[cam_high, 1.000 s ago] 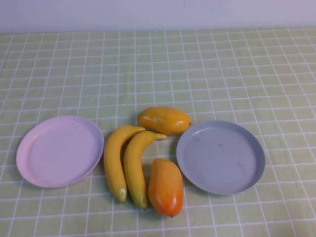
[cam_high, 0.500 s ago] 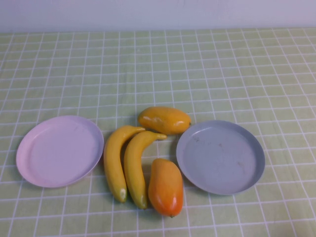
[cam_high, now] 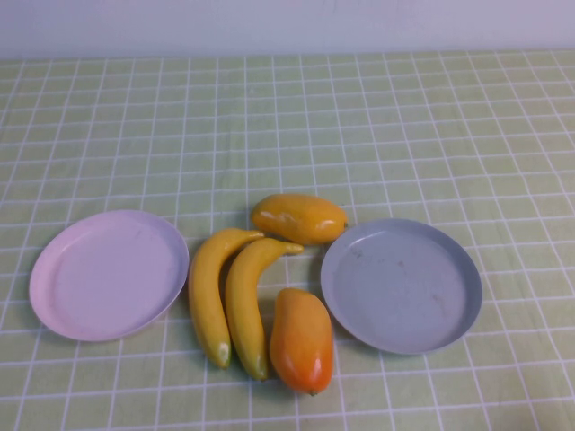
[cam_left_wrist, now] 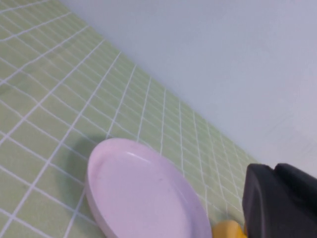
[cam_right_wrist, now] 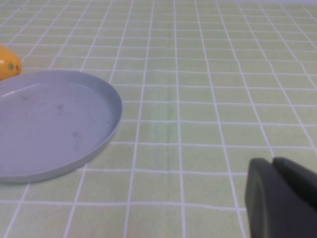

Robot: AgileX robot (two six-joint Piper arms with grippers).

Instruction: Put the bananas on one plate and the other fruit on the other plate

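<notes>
The two bananas [cam_high: 226,301] lay side by side between the pink plate [cam_high: 54,269] on the left and the grey plate [cam_high: 449,310] on the right, with one mango [cam_high: 299,218] just behind them and one mango [cam_high: 301,339] near the grey plate, so nothing looked sorted yet. Both plates were bare. Only a dark corner of the left gripper [cam_left_wrist: 280,203] and the right gripper [cam_right_wrist: 280,198] showed in the wrist views, both were shut and empty, and neither arm showed from above.
</notes>
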